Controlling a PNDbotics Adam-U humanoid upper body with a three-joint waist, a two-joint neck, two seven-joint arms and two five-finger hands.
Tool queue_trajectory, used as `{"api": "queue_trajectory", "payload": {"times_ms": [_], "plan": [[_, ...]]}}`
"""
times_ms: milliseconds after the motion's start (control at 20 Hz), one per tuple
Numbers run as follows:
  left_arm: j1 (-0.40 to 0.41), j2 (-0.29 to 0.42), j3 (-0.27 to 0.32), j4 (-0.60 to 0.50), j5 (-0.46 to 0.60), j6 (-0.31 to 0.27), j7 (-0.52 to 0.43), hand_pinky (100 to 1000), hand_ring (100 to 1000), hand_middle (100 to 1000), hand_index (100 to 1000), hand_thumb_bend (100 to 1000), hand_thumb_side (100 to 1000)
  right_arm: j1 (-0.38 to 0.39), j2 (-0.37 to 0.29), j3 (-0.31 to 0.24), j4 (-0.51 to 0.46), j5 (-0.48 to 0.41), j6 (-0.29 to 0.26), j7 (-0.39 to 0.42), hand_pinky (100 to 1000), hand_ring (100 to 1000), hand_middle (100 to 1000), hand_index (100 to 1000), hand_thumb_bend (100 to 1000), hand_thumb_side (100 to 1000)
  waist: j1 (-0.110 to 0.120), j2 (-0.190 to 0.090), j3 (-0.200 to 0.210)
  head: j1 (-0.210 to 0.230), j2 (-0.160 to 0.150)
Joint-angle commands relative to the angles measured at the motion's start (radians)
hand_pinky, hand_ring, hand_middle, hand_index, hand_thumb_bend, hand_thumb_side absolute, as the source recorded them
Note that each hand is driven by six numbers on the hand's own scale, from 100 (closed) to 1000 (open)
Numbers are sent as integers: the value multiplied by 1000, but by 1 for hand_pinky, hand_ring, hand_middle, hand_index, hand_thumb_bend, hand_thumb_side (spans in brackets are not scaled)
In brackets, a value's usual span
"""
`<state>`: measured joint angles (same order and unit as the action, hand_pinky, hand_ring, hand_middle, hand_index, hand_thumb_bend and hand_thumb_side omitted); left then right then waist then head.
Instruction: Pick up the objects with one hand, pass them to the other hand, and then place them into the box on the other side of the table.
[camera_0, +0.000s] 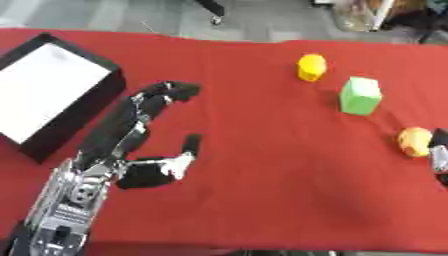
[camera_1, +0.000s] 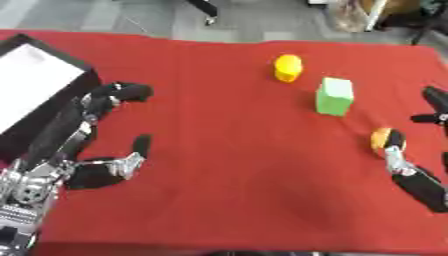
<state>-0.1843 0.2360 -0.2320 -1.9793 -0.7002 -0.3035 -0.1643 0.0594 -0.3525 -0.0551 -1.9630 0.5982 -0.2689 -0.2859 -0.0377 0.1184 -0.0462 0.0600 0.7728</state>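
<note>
1. black box (camera_0: 83, 107) with white inside sits at the table's (camera_0: 254, 200) far left edge;
2. left hand (camera_0: 144, 142) hovers beside it, fingers relaxed and apart, holding nothing;
3. yellow object (camera_0: 311, 67) and green block (camera_0: 360, 95) stand near each other, right of centre;
4. orange object (camera_1: 381, 139) lies at the right; the right hand (camera_1: 411, 175) hovers near it, fingers spread apart.

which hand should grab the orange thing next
The right hand: it is open, and already near the orange object on the table's right side. The left hand hovers open over the left of the red cloth, beside the box.
</note>
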Motion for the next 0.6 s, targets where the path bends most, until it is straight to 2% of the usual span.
{"api": "queue_trajectory", "payload": {"times_ms": [50,350,600], "plan": [[-7,0,1,-21,18,0,4,751,743,767,927,113,476,-4,22,-9,-36,14,-19,-27,962,707,932,956,100,529,3,-4,-3,-10,-3],[-5,-3,0,-21,43,-2,5,748,742,765,926,113,475,0,50,-6,-37,24,-24,-44,960,695,926,956,100,531,5,-7,-8,-30,-3],[-3,-5,-2,-21,53,-3,5,747,742,764,926,111,482,8,31,-5,-29,26,-8,-37,959,692,927,961,100,508,6,-8,-6,-35,-3]]}}
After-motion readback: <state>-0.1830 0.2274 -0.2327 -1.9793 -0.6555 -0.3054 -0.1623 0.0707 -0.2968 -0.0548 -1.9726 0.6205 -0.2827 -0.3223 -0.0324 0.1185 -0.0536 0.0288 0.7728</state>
